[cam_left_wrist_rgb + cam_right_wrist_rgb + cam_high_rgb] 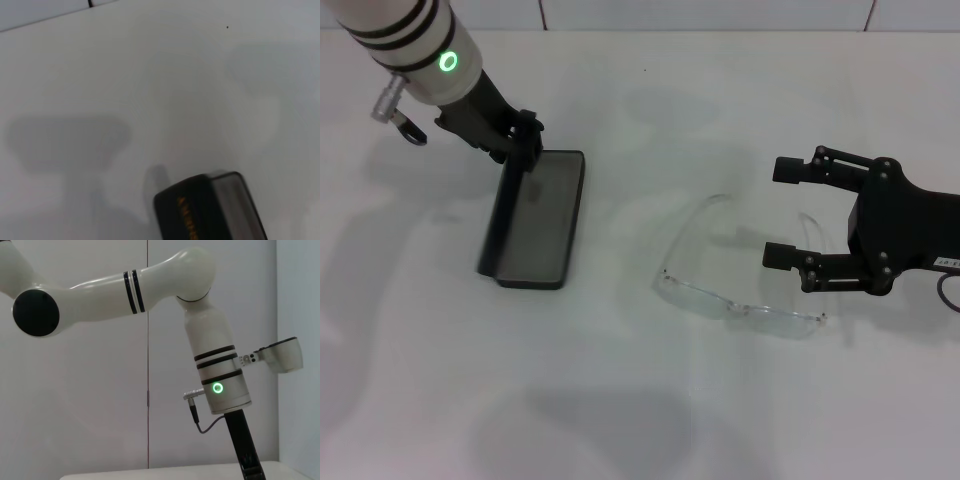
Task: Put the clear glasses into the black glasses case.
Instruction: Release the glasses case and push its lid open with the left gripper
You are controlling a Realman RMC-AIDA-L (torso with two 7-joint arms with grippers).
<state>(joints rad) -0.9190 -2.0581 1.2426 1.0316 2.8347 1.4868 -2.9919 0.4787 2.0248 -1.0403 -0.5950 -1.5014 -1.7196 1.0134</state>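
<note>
Right gripper (pixel 782 212) spread wide, just right of clear glasses (pixel 740 300); long axis runs left-right. Left gripper (pixel 523 140) at lid of open black glasses case (pixel 535 222), probably pinching it. Case well left of glasses.

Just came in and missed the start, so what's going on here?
The left gripper is at the raised lid of the black glasses case, which sits open on the white table. The clear glasses lie unfolded on the table, outside the case. The right gripper is open, with its fingers above the glasses.
</note>
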